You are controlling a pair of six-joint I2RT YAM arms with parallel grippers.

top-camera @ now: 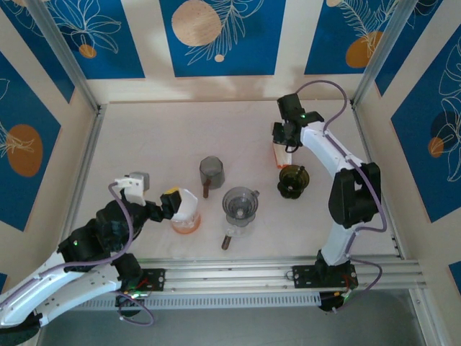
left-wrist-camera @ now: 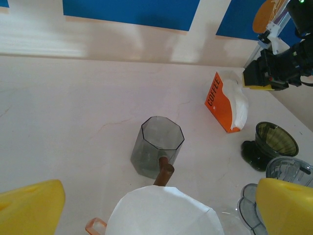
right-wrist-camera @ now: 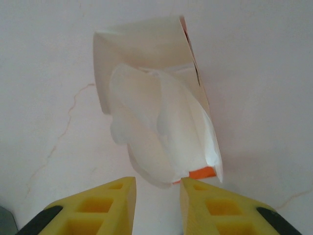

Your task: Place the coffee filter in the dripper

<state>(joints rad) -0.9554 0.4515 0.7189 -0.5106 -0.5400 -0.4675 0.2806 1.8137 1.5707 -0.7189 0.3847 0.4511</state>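
In the overhead view the left gripper (top-camera: pixel 171 204) sits in the lower left, its jaws spread wide around an orange dripper (top-camera: pixel 185 216) that already has a white paper cone (top-camera: pixel 184 200) in it. The left wrist view shows the same: yellow fingers (left-wrist-camera: pixel 29 208) at the two bottom corners, the paper cone low in the middle between them, and neither finger touching it.

Just right of it, near the centre of the overhead frame, stands a clear ribbed dripper (top-camera: pixel 240 205) with a brown handle. Slightly above and to the left is a grey faceted cup (top-camera: pixel 212 171), upright, also brown-handled. Right of centre a dark green dripper (top-camera: pixel 293 180) stands empty on the table (top-camera: pixel 144 144).

Above it, in the upper right, lies the orange box (top-camera: pixel 277 153) marked COFFEE, with the right gripper (top-camera: pixel 288 137) over it. In the right wrist view a stack of white coffee filters (right-wrist-camera: pixel 161 127) spills out of the box's open end toward the bottom of the frame. The right gripper's yellow fingers (right-wrist-camera: pixel 93 208) stand a narrow gap apart at the bottom edge, the lowest filter edge just reaching the mouth of that gap; it cannot be told whether they touch the paper, and nothing is pinched
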